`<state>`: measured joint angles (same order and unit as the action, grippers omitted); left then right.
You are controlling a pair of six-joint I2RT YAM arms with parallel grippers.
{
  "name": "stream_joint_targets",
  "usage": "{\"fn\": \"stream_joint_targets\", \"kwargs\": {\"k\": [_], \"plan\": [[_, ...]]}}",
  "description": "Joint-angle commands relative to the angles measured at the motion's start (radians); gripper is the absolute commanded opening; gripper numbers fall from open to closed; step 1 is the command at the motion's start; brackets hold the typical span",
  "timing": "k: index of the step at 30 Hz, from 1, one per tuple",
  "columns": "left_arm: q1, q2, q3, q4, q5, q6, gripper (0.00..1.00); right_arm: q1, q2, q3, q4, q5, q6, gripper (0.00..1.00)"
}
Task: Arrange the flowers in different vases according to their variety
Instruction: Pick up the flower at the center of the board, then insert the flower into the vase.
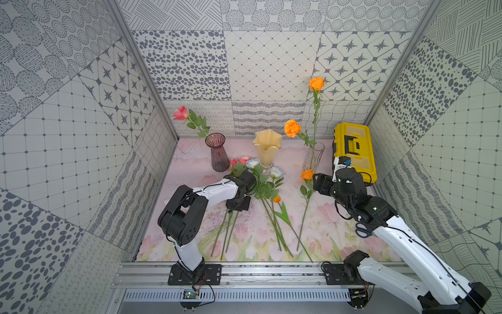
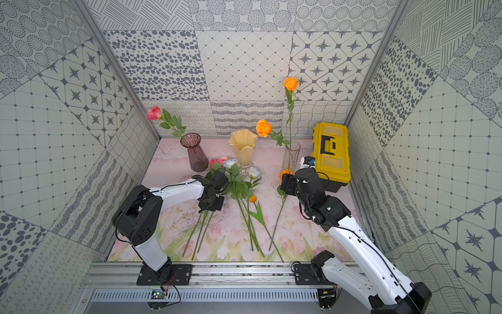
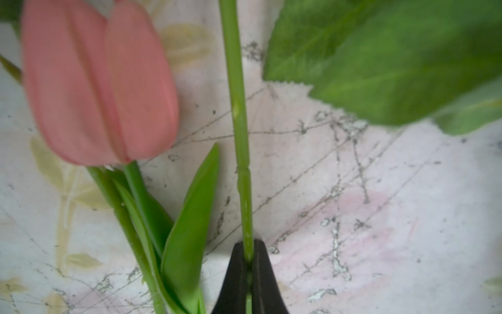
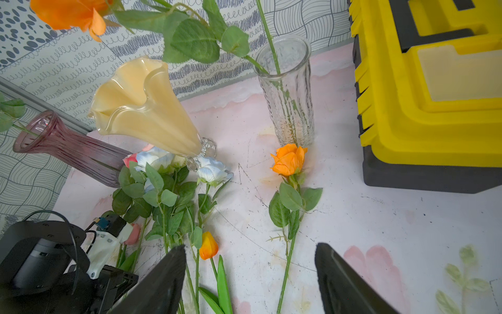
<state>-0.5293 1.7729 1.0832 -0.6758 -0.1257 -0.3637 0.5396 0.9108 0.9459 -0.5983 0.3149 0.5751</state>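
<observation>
On the tabletop [image 1: 190,165], centre: loose flowers lie with their stems running toward 6 o'clock. They are pale-blue roses [image 1: 252,163], pink roses [image 1: 239,161] touching them on the 10 o'clock side, and a small orange tulip [image 1: 276,199] among the stems.
Left end effector [image 3: 248,254]: the jaws are pinched narrow on a green stem [image 3: 241,163], low over the tabletop at 9 o'clock of the bundle. That stem's bloom is outside the wrist view.
Pink tulip [image 3: 100,81]: lies just beside the held stem.
Right end effector [image 4: 250,252]: the jaws stand wide and hold nothing, above the tabletop at 3 o'clock.
Lying orange rose [image 4: 289,160]: flat on the tabletop, with its bloom near the clear vase's foot. In the wrist view its stem runs down between the open fingers.
Purple vase [image 1: 217,152]: at 11 o'clock, holding one standing pink rose [image 1: 180,112].
Cream vase [image 1: 266,146]: at 12 o'clock, upright, between the other two vases.
Clear vase [image 1: 313,156]: at 1 o'clock, holding two standing orange roses [image 1: 316,83].
Toolbox [image 1: 353,146]: at 2 o'clock, near the wall.
</observation>
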Motion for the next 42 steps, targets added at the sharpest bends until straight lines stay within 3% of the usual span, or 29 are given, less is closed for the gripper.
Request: {"fn": "stream_joint_targets", "kwargs": {"k": [1, 15, 24, 34, 42], "plan": [[-0.008, -0.025, -0.007, -0.03, 0.003, -0.005, 0.0, 0.003, -0.02, -0.013, 0.018, 0.01, 0.015, 0.79], [-0.008, -0.342, -0.034, 0.003, -0.061, -0.04, 0.0, 0.005, -0.026, -0.019, 0.018, -0.005, 0.023, 0.79], [-0.008, -0.525, 0.047, 0.087, -0.143, 0.093, 0.0, 0.005, -0.027, -0.021, 0.019, -0.028, 0.026, 0.79], [0.042, -0.56, 0.225, 0.298, -0.156, 0.299, 0.0, 0.005, -0.03, -0.037, 0.032, -0.08, 0.026, 0.79], [0.173, -0.482, 0.392, 0.458, -0.091, 0.375, 0.0, 0.006, -0.029, -0.051, 0.054, -0.111, 0.035, 0.8]]}}
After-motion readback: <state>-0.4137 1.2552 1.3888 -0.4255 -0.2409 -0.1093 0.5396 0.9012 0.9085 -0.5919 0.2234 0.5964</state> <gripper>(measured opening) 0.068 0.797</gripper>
